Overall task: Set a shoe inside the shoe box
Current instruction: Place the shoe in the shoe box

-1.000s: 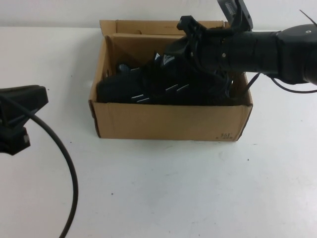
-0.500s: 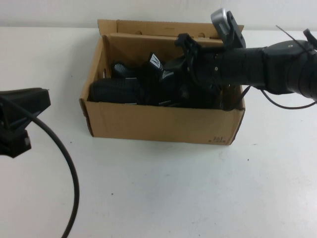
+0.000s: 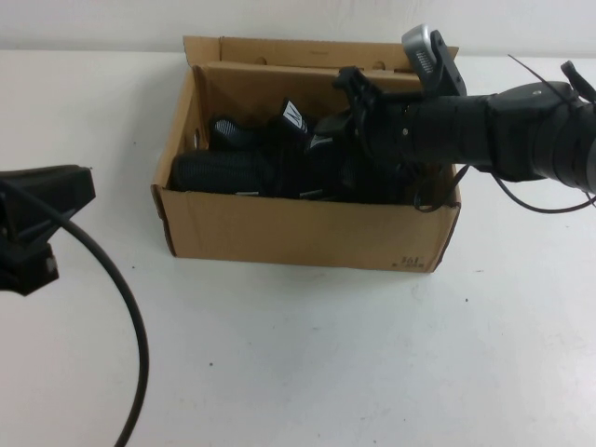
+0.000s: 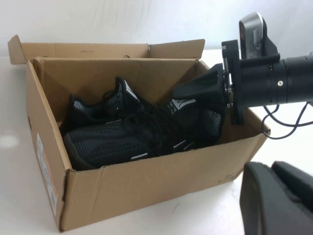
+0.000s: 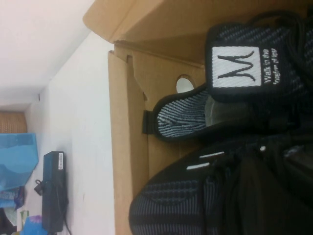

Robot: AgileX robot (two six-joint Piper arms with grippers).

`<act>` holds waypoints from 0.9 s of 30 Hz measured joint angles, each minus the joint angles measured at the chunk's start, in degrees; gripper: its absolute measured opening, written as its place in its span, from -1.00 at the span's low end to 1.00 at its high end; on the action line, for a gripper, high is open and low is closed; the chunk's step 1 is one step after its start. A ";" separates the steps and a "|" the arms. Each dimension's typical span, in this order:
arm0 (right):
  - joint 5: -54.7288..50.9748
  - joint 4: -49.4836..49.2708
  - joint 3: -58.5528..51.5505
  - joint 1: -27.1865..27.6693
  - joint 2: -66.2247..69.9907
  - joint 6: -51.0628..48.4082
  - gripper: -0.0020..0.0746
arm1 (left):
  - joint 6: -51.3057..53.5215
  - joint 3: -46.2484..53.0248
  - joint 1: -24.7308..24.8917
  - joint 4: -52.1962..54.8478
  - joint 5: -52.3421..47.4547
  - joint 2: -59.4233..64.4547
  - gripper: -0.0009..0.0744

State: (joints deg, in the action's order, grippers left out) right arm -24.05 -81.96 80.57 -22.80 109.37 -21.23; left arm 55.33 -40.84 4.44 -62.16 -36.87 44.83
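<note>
The brown shoe box (image 3: 307, 228) stands open at the back middle of the table. Two black knit shoes lie inside it. One shoe (image 3: 219, 172) lies along the front wall with its ridged upper showing. My right gripper (image 3: 352, 140) reaches into the box from the right and is shut on the front shoe near its collar. That shoe's white tongue tag (image 5: 236, 67) shows close by. My left gripper (image 3: 42, 219) hangs shut and empty over the table, left of the box (image 4: 146, 186).
The box's lid flap (image 3: 307, 48) stands up along the far side. My left arm's black cable (image 3: 138, 326) loops over the front left of the table. Beyond the box, a black device (image 5: 51, 191) lies near blue items (image 5: 17, 156).
The right gripper has lowered the shoe down into the box, and the box has slid a little to the left. The left arm has stayed still.
</note>
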 joint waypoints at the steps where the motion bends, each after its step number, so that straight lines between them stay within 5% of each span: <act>1: 0.00 0.00 0.00 0.00 0.00 0.00 -0.95 | 0.00 0.00 0.00 0.00 0.00 0.00 -0.98; 27: 0.85 7.90 -0.11 1.08 -3.22 -1.70 -0.95 | -0.45 0.00 0.00 -0.18 -0.45 0.00 -0.98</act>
State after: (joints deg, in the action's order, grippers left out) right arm -23.20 -74.06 80.46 -21.72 106.16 -22.93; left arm 54.87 -40.84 4.44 -62.34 -37.32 44.83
